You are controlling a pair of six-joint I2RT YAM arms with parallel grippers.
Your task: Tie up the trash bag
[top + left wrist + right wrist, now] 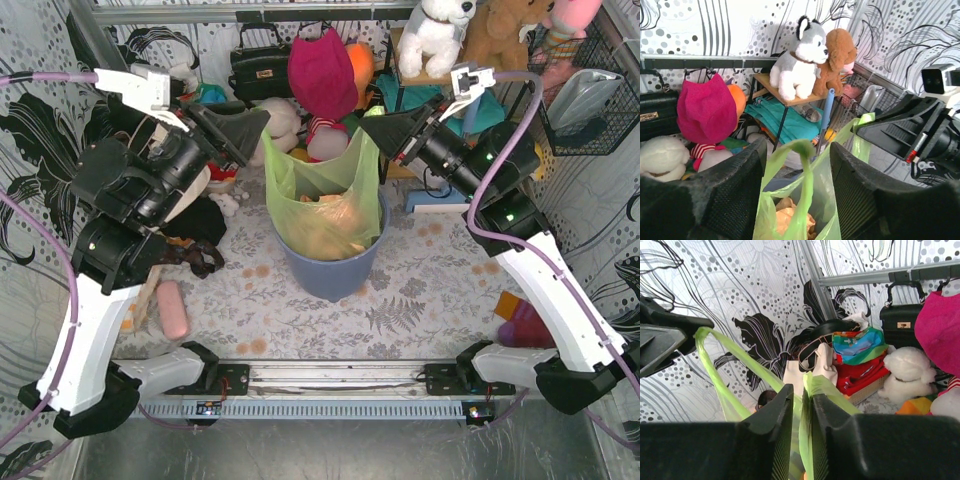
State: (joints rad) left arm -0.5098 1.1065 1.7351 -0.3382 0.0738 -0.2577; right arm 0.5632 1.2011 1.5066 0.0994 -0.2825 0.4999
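A: Where is the thin translucent light-green plastic trash bag (300, 185)?

B: It sits in the round blue-grey plastic bin (335, 275), mid-table, between the two arms. Its two handles stand up and splay apart, one toward each arm.

A: Fingers?

B: On the right gripper (801, 390) the black fingers are nearly together, with green film clamped in the slit between them. On the left gripper (799, 147) the fingers are wide apart and a handle loop stands in the gap. Its own wrist view does not show whether the loop touches either finger. The right wrist view shows a handle running taut up to the left tips, but the contact is lost against the black.

A: What is hidden?

B: The bag's lower half is inside the bin, and only tan crumpled scraps (335, 225) show through the film. In the top view both sets of tips are dark wedges against clutter, so the jaw gaps are unreadable there. In each wrist view the camera's own fingers block the lower half and hide nearly all of the bin. A magenta cloth cap hangs in front of the soft toys.

A: Any text?

B: The small gold plate on the black boxy handbag (897, 315) is too small to read. The red-and-white strip (912, 152) on the right gripper's side shows no characters that can be made out.

A: Background?

B: A grey-and-white husky plush (797, 60) and a brown plush dog (840, 50) sit touching on a small wooden shelf (767, 85).
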